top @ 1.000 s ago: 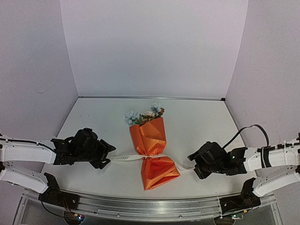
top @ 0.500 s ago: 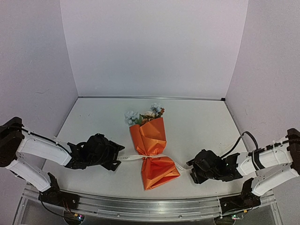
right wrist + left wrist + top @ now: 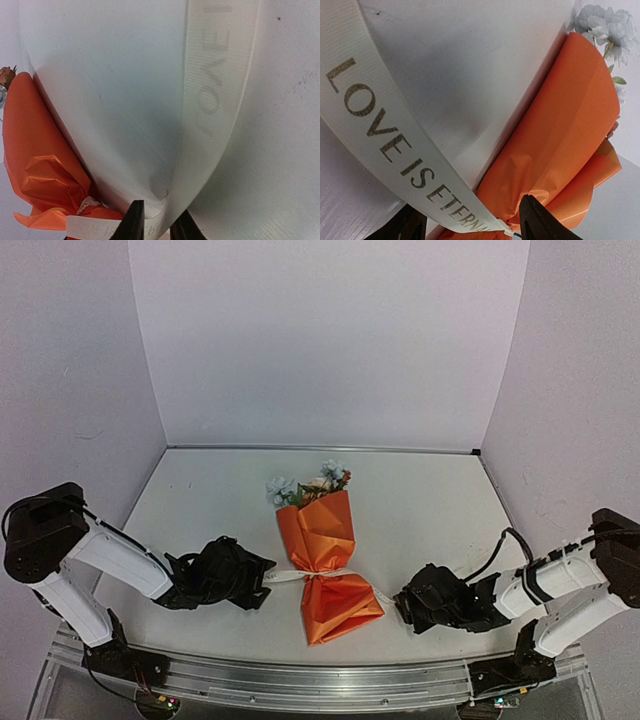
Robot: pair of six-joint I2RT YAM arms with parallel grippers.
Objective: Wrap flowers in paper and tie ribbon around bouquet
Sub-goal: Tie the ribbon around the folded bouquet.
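Note:
The bouquet (image 3: 322, 540) lies on the table, an orange paper (image 3: 570, 125) cone pinched at the waist. Pale blue, cream and red flowers (image 3: 312, 484) show above its far rim. A cream ribbon (image 3: 395, 145) printed in gold letters circles the waist, with one end running out to each side. My left gripper (image 3: 262, 578) is low at the left end. Its jaws stand wide apart, open, with the ribbon lying loose between the fingers (image 3: 540, 222). My right gripper (image 3: 159, 227) is at the right end (image 3: 402, 602), shut on a fold of ribbon (image 3: 215, 100) beside the cone's lower part.
White walls close the table (image 3: 430, 500) at the back and on both sides. A metal rail (image 3: 320, 680) carrying the arm bases runs along the near edge. The cone's flared bottom (image 3: 340, 608) lies between the two grippers.
Both arms have swung down and inward toward the bouquet's waist. The right jaws have narrowed onto the ribbon. The left jaws stay wide.

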